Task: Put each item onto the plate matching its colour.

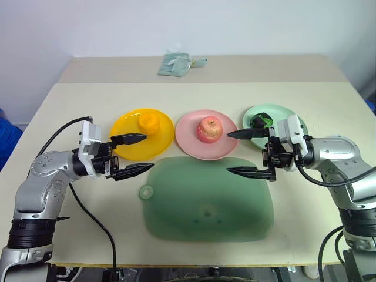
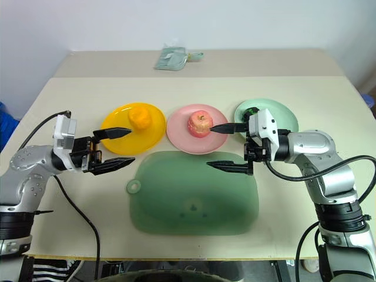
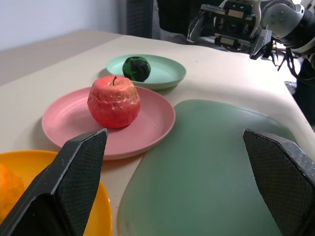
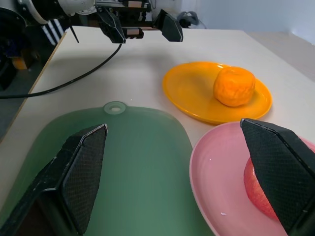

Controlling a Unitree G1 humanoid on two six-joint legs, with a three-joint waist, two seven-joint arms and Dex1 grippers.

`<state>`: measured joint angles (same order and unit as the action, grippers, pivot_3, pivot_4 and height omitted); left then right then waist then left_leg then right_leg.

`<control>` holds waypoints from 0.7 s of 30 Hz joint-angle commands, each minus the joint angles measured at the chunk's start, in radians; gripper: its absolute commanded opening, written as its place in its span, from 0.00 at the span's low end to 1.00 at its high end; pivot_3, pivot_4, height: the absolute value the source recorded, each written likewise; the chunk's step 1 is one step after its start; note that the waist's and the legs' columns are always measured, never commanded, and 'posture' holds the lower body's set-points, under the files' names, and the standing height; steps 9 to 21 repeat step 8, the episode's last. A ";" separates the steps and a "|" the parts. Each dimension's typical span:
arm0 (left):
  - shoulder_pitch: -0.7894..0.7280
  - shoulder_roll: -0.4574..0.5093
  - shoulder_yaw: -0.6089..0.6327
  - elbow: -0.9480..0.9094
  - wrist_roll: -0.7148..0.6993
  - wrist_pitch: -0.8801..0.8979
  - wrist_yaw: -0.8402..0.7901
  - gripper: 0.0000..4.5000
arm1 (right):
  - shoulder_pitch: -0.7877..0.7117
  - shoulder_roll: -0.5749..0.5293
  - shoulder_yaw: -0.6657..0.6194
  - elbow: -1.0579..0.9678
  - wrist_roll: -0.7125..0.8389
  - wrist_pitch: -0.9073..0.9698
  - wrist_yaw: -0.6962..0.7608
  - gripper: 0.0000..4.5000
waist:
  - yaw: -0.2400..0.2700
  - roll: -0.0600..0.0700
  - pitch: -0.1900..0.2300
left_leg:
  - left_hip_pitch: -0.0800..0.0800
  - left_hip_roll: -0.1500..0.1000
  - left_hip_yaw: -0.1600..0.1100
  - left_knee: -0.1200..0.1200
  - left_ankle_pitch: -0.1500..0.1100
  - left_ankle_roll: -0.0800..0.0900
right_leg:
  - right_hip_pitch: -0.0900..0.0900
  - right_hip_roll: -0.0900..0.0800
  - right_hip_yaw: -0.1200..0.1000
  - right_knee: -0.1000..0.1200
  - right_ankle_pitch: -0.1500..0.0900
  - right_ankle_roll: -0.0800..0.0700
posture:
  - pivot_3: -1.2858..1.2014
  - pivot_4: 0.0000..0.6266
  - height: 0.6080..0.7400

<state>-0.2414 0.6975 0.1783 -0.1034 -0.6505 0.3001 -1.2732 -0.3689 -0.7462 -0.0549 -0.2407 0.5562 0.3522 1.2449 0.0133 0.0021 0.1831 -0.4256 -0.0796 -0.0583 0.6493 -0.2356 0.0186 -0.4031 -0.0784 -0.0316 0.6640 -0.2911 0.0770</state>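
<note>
Now, right gripper [image 1: 251, 153]: wide open, empty, beside green ball [image 1: 259, 121]
Left gripper [image 1: 137, 155]: open, empty, near yellow plate [image 1: 123, 136]

Green ball [image 1: 260, 121]: partly hidden behind the right gripper's [image 1: 245, 153] upper finger in the head views.
Apple [image 4: 263, 191]: mostly hidden behind that gripper's finger, wrist view.
Orange fruit [image 3: 9, 189]: cut off beside the left gripper's [image 3: 179, 184] finger.

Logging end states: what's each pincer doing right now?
Left pincer: open, holding nothing.
Right pincer: open, holding nothing.
</note>
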 commanded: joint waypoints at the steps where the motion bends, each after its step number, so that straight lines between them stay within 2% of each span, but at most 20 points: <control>1: 0.006 0.008 0.010 -0.037 -0.014 0.001 -0.002 1.00 | 0.014 -0.003 -0.008 -0.030 -0.014 -0.022 -0.024 0.98 | 0.000 0.000 0.000 | 0.000 0.000 0.000 0.000 0.000 0.000 | 0.000 0.000 0.000 0.000 0.000 0.000 | 0.52 0.24 0.98; 21: 0.017 -0.004 0.021 -0.048 -0.012 -0.014 0.027 1.00 | -0.028 0.002 0.021 0.004 -0.045 -0.042 -0.032 0.98 | -0.002 0.000 0.000 | 0.000 0.000 0.000 0.000 0.000 0.000 | 0.000 0.000 0.000 0.000 0.000 0.000 | 0.52 0.24 0.98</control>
